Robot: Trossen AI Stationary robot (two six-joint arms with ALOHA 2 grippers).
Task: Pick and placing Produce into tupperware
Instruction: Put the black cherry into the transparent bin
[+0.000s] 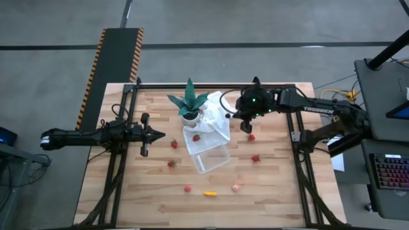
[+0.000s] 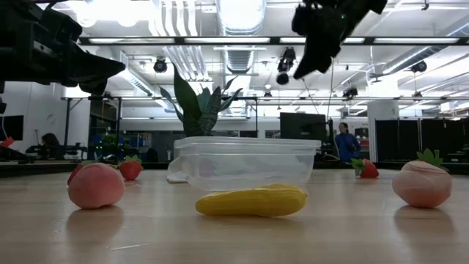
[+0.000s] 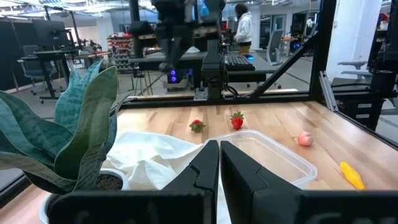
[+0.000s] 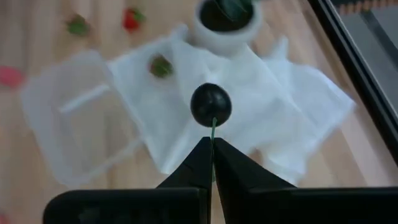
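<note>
My right gripper (image 4: pixel 212 145) hangs above the white cloth (image 1: pixel 214 118), shut on a dark round fruit (image 4: pixel 211 104). The clear tupperware (image 1: pixel 211 159) rests on the table with one end on the cloth. Red strawberry-like pieces (image 1: pixel 174 144) (image 1: pixel 255 158) lie scattered around it; one (image 1: pixel 197 137) lies on the cloth. A pink piece (image 1: pixel 236 188) and a yellow piece (image 1: pixel 209 192) lie near the front edge. My left gripper (image 1: pixel 153 135) waits shut at the table's left, level, touching nothing. My right gripper pinches the dark fruit's thin green stem (image 4: pixel 213 129) between its two fingertips (image 4: pixel 203 154). The fingers slant down from the table's right side. The fruit sticks out just past the fingertips, lifted clear above the cloth.
A green spiky plant in a white pot (image 1: pixel 190 105) stands at the cloth's left edge, close to my right gripper. Dark frame rails (image 1: pixel 294 137) run along both sides of the table. Bare wood lies in front of the tupperware.
</note>
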